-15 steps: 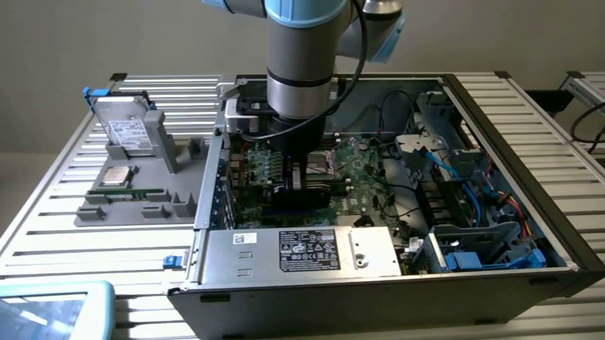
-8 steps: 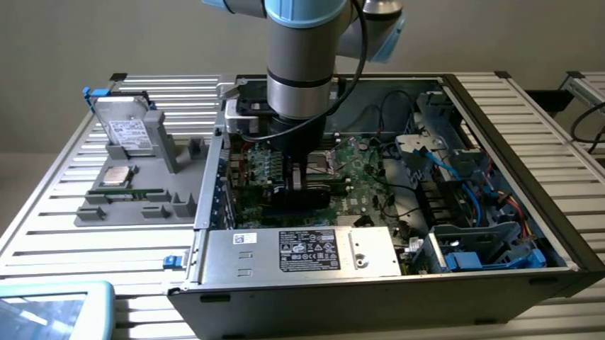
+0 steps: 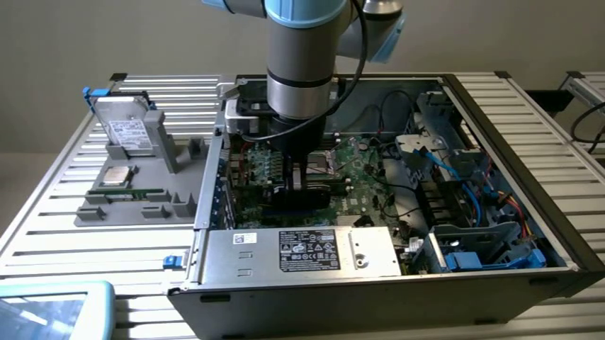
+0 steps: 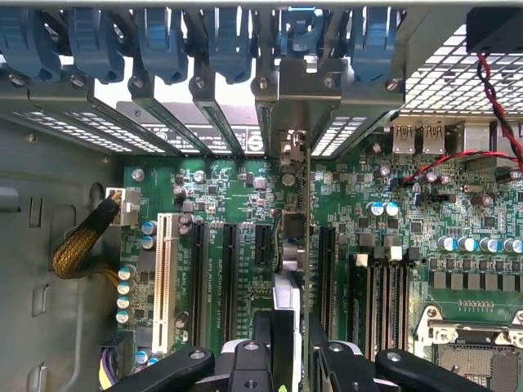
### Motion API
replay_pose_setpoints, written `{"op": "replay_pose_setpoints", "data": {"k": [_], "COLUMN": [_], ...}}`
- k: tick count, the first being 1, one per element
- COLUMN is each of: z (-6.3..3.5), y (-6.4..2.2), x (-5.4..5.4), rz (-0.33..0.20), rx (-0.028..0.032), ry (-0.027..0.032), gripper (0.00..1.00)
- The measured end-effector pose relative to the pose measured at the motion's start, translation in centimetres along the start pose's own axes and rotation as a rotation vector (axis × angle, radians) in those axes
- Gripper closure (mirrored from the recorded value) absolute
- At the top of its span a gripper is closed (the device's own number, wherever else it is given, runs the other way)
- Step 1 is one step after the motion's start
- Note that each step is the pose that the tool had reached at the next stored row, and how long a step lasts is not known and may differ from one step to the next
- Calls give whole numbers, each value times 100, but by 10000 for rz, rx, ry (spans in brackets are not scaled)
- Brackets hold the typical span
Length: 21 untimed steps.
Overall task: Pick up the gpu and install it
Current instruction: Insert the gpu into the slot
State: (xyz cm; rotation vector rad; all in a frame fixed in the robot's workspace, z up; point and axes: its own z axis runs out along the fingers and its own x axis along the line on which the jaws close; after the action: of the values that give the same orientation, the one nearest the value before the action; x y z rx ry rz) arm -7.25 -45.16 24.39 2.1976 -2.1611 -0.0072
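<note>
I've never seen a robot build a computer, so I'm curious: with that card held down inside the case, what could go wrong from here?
1. The gpu, gripped edge-on between the fingers, hangs among several parallel black slots. A slight sideways offset might press it down beside its slot instead of into it.
2. Its metal bracket sits close to the blue latches at the case's rear wall and could catch there, tilting the card.

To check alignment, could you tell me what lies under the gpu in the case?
Under the gpu, clamped edge-on by the gripper, lies the green motherboard, with black expansion slots on either side. The card itself covers whatever slot is directly beneath its edge.
</note>
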Motion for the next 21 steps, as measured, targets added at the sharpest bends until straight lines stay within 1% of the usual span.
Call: {"op": "replay_pose_setpoints", "data": {"k": [21], "z": [0], "y": [0], "x": [0], "rz": [-205], "rx": [8], "ry": [-2], "gripper": [73]}}
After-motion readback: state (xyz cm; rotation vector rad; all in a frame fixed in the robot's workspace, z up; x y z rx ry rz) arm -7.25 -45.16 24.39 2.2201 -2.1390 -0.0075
